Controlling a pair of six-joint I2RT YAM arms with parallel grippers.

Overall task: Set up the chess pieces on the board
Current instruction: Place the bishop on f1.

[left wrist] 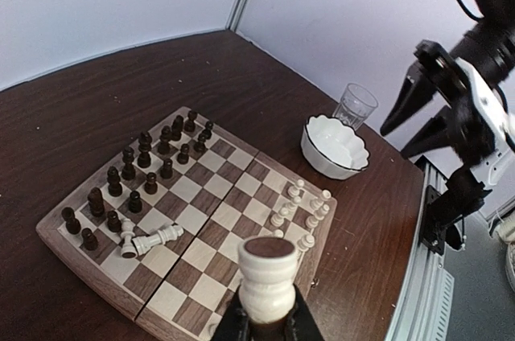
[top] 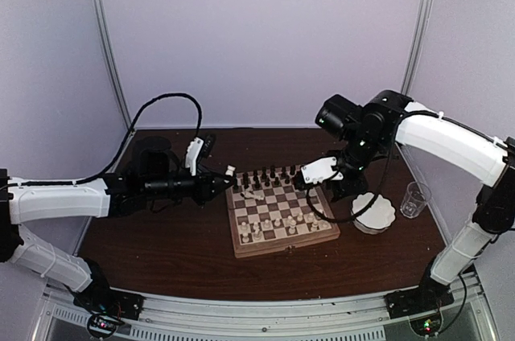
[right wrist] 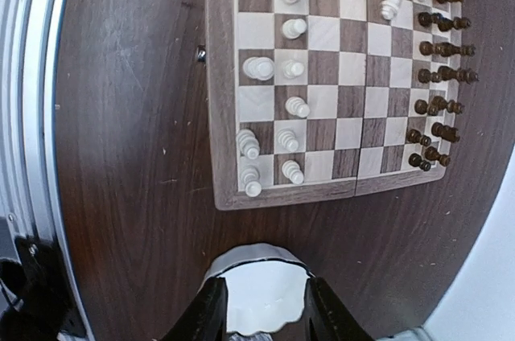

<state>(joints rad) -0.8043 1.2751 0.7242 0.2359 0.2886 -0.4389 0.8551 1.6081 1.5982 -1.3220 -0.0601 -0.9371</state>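
Your left gripper [left wrist: 265, 318] clamps a white piece [left wrist: 266, 277], bottom centre; right gripper [right wrist: 265, 291] hangs parted over the bowl [right wrist: 257, 256]. Lowering crooked could topple neighbouring pieces [left wrist: 306, 216]

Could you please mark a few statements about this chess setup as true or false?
1. The left gripper grips a white chess piece. True.
2. Every piece stands upright. False: two white pieces lie toppled on the board beside the dark pieces.
3. The glass stands on the chessboard. False: the glass stands on the table by the white scalloped bowl.
4. The right gripper is open and empty. True.
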